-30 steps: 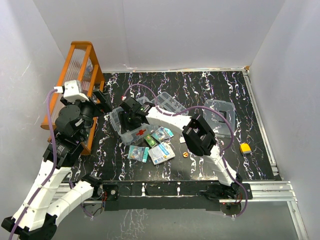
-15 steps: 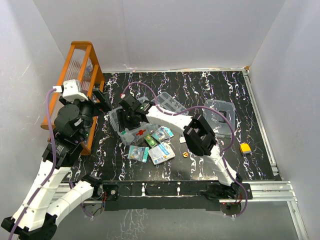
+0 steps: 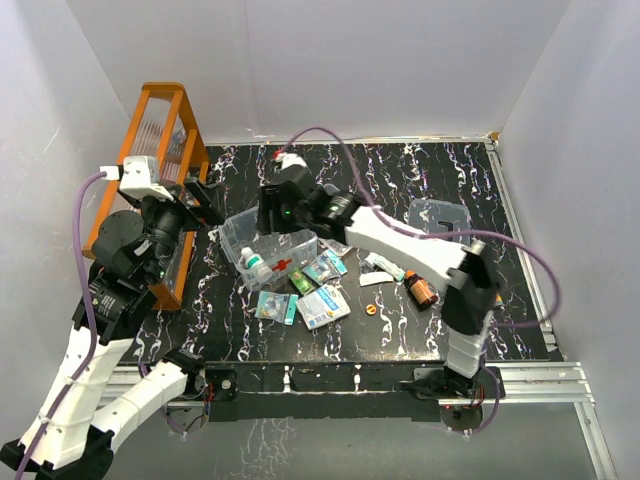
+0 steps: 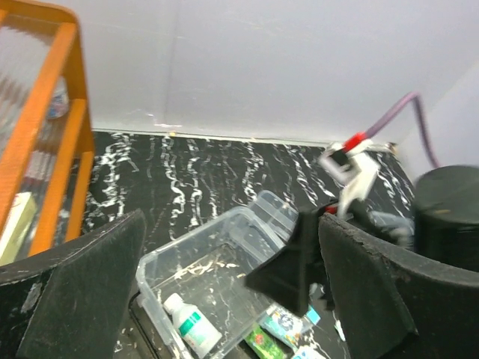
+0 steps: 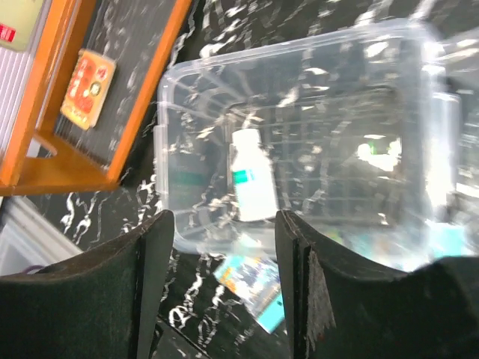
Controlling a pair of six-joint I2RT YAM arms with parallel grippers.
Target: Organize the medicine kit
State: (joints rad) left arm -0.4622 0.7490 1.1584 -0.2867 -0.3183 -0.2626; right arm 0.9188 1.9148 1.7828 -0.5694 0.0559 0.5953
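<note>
The medicine kit's clear box (image 3: 262,243) with a red cross stands left of centre; a white bottle (image 3: 255,266) lies inside it. My right gripper (image 3: 272,218) hovers open and empty over the box's far side; its wrist view shows the box (image 5: 299,112) and bottle (image 5: 251,176) beyond its open gripper (image 5: 224,224). My left gripper (image 3: 205,200) is open and empty, left of the box, beside the rack. The left wrist view shows the box (image 4: 217,269), the bottle (image 4: 191,325) and the divided tray (image 4: 281,213) behind. The clear lid (image 3: 440,225) lies at right.
An orange slatted rack (image 3: 150,170) stands along the left edge. Several medicine packets (image 3: 322,305) lie in front of the box. A brown bottle (image 3: 421,290), a white tube (image 3: 383,266) and a small orange disc (image 3: 371,309) lie right of them.
My right gripper has lifted out of the box and moved back; its arm has swung up and right. A white bottle now lies in the box. The brown bottle and tube are uncovered.
</note>
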